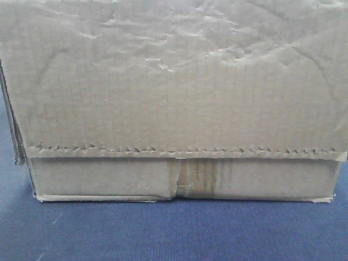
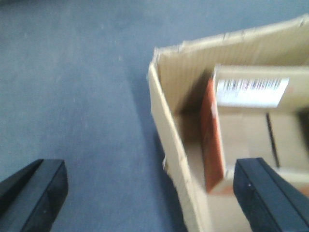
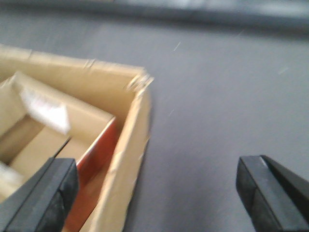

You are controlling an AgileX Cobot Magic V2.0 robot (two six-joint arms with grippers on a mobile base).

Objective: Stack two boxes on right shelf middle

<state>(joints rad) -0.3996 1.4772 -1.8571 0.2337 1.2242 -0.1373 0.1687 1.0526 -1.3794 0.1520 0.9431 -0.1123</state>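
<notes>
Exterior front-facing view was filled by one brown box (image 1: pixel 174 81), creased across its face, with a jagged flap edge low on the front. It sat on the blue floor (image 1: pixel 163 236). No shelf showed in any view, so the box appeared not yet lifted toward it.

From the left wrist view, the left gripper (image 2: pixel 150 166) hung above the box's left wall (image 2: pixel 166 135). Its fingers were spread wide with nothing between them but that wall, one finger over the floor and the other over the box's inside. The box was open on top and held a small box (image 2: pixel 241 140) with an orange side and a barcode label (image 2: pixel 251 92).

The right gripper (image 3: pixel 157 164) was posed the same way on the other side. Its fingers were wide apart and empty, straddling the right wall (image 3: pixel 123 169) near the far corner. Neither gripper seemed to be touching cardboard, though both wrist views were blurred.

I judged the step to be a two-handed pinch on opposite walls. To do it well, each arm should come down until the wall sits deep between the fingers. Both should then close together at matching height. The walls looked thin and soft, so a shallow or uneven grip could fold them or tip the box and slide its contents.
</notes>
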